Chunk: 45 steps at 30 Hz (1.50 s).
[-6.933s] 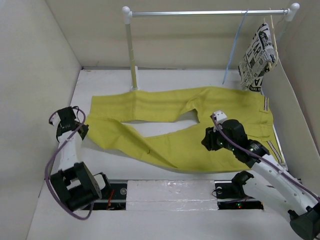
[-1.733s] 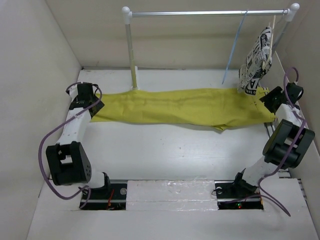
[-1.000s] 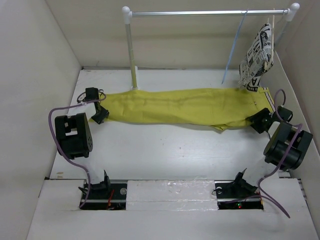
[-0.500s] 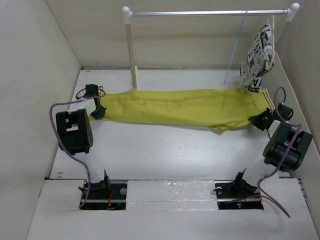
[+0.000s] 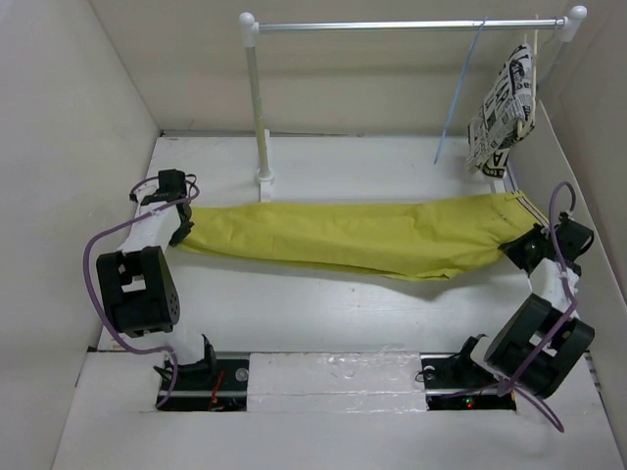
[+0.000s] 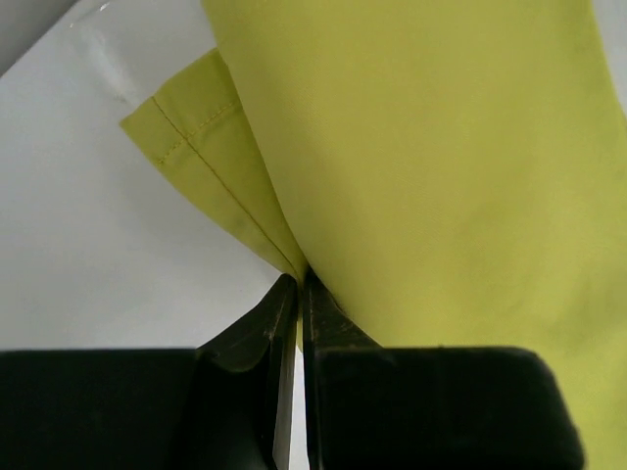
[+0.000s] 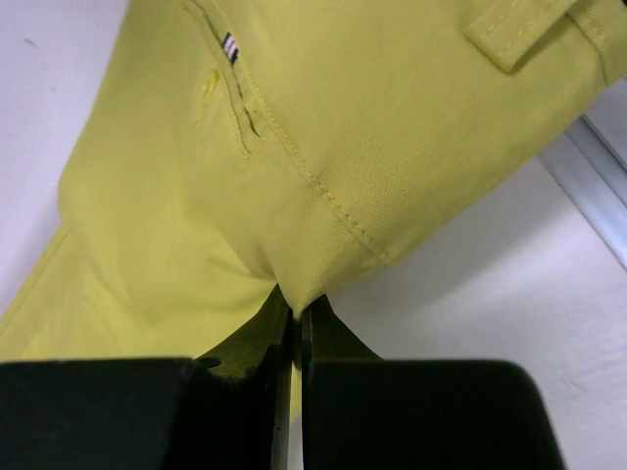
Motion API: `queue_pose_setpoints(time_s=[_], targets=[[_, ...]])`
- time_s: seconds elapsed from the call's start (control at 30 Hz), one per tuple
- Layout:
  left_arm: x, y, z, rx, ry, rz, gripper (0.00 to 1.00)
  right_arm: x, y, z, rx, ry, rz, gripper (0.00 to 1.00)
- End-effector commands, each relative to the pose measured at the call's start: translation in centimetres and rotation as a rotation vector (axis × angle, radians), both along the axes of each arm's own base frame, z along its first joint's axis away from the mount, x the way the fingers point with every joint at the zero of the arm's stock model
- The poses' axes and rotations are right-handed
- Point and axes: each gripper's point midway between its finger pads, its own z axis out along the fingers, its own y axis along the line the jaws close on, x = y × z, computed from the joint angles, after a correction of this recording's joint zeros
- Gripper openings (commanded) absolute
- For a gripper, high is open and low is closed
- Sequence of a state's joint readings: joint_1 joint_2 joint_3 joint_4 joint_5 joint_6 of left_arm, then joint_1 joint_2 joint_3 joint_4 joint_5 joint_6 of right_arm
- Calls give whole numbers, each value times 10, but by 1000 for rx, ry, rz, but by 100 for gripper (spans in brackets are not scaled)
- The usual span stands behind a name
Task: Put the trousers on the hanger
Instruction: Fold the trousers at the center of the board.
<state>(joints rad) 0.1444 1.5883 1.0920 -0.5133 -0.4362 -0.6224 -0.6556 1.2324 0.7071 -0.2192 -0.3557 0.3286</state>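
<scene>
Trousers (image 5: pixel 362 235) folded lengthwise, stretched across surface (image 5: pixel 343 313). Left hand (image 5: pixel 181 223) clamps cuff end near left edge; right hand (image 5: pixel 519 253) clamps waist near right edge. Hanger (image 5: pixel 461 88) bare, far right corner. Draping not yet done.

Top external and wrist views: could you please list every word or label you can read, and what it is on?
Newspaper-print cloth: bold black lettering, too small and creased to read.
Striped tag on the trousers: stripes only, no words.
Nothing else bears text.

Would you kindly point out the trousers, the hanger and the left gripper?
trousers (image 5: pixel 353 235), top external view, mid leg fabric.
hanger (image 5: pixel 458 93), top external view, slanted blue arm.
left gripper (image 6: pixel 297 289), left wrist view, between fingertips.
</scene>
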Motion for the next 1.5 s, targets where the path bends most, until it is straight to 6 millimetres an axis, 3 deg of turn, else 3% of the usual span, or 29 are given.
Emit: queue_pose_setpoints(time_s=[0.0, 0.07, 0.1, 0.17, 0.2, 0.27, 0.3, 0.37, 0.4, 0.43, 0.5, 0.57, 0.6, 0.63, 0.7, 0.77, 0.87, 0.9, 1.0, 1.13, 1.33, 1.37, 1.4, 1.43, 1.47], targets=[[-32, 20, -4, 91, 102, 56, 0, -23, -30, -9, -75, 38, -75, 0], [-35, 18, -9, 77, 118, 72, 0, -24, -29, -20, -61, 56, -49, 9], [-42, 16, -14, 69, 152, 69, 0, -20, -27, -24, -47, 56, -24, 31], [-52, 18, -19, 83, 192, 92, 3, -15, -21, -33, 9, 77, 34, 45], [-56, 20, -16, 96, 191, 96, 27, -10, -20, -27, 14, 54, 58, 57], [-56, 20, -9, 100, 163, 92, 33, -6, -21, -12, -8, 18, 65, 60], [-52, 20, 4, 101, 111, 96, 48, 0, -11, -3, -22, 4, 98, 62], [-43, 18, 24, 88, 43, 88, 61, 9, -7, 31, -106, -51, 119, 64], [-39, 17, 34, 85, 11, 90, 63, 12, 2, 37, -113, -54, 144, 64], [-39, 17, 39, 85, -1, 94, 64, 22, 25, 43, -117, -69, 219, 64], [-37, 18, 45, 90, -20, 107, 62, 26, 46, 51, -149, -92, 289, 62], [-37, 20, 39, 101, -12, 102, 62, 33, 87, 54, -168, -135, 425, 60], [-33, 22, 31, 109, 2, 104, 61, 33, 101, 49, -173, -137, 476, 53], [-32, 24, 25, 114, 20, 109, 61, 32, 132, 46, -161, -145, 593, 47], [-30, 32, 13, 153, 67, 147, 59, 27, 164, 33, -151, -134, 716, 40], [-28, 46, 10, 121, 57, 217, 58, 19, 199, 26, -155, -123, 842, 40], [-23, 61, 3, 43, -4, 260, 56, 9, 227, 21, -171, -111, 947, 46], [-21, 63, 4, 27, -25, 259, 56, 7, 231, 19, -173, -105, 964, 52], [-9, 66, -4, 10, -28, 231, 55, 5, 244, 11, -168, -77, 1021, 57], [-1, 65, -20, -14, -1, 218, 49, 10, 252, 7, -144, -81, 1052, 57], [13, 61, -28, -48, -22, 170, 53, 22, 277, 15, -132, -117, 1129, 56], [16, 61, -30, -51, -30, 166, 49, 25, 281, 14, -128, -119, 1140, 56], [19, 61, -29, -53, -39, 153, 39, 25, 286, 13, -124, -119, 1155, 55], [25, 59, -27, -63, -55, 135, 26, 23, 295, 12, -123, -119, 1182, 55], [27, 59, -26, -66, -63, 131, 4, 23, 299, 12, -122, -121, 1193, 55]])
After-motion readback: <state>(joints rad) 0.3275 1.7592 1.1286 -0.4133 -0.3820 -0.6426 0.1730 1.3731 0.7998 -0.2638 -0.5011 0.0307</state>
